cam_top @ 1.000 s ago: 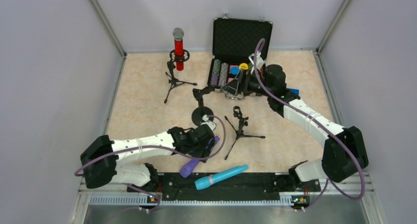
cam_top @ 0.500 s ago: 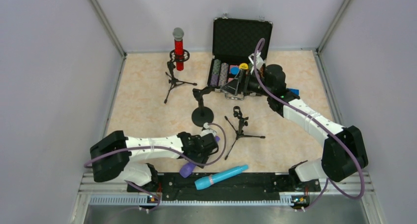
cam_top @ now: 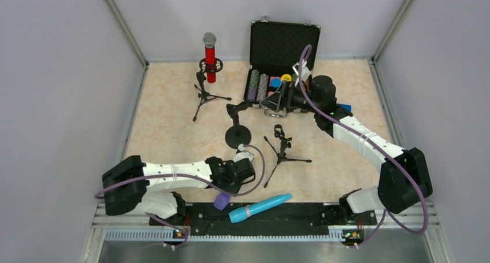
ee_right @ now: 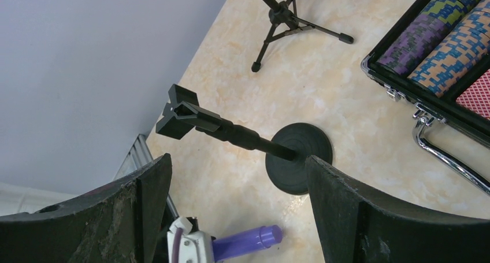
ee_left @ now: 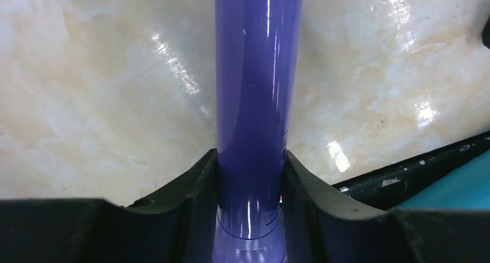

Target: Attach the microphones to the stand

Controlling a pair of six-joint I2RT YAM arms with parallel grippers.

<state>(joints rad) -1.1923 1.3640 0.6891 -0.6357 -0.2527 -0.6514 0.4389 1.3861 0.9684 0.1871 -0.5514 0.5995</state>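
Observation:
The purple microphone (ee_left: 257, 84) lies on the floor near the front rail, and my left gripper (ee_left: 251, 156) is shut on its body, a finger pressing each side. From above, only its head (cam_top: 221, 202) shows below the left gripper (cam_top: 236, 176). The turquoise microphone (cam_top: 260, 207) lies on the black rail just to the right. The red microphone (cam_top: 210, 58) stands upright in a tripod stand (cam_top: 203, 92) at the back left. My right gripper (ee_right: 238, 165) hangs open and holds nothing above the round-base stand (ee_right: 299, 159), whose clip (ee_right: 179, 118) is bare.
A small tripod stand (cam_top: 282, 144) with nothing in it stands right of the round-base stand (cam_top: 237, 137). An open black case (cam_top: 283, 46) with poker chips sits at the back, close to my right gripper (cam_top: 274, 101). Grey walls enclose the table on three sides.
My left gripper has come down over the purple microphone and closed on its body. The right arm has not moved.

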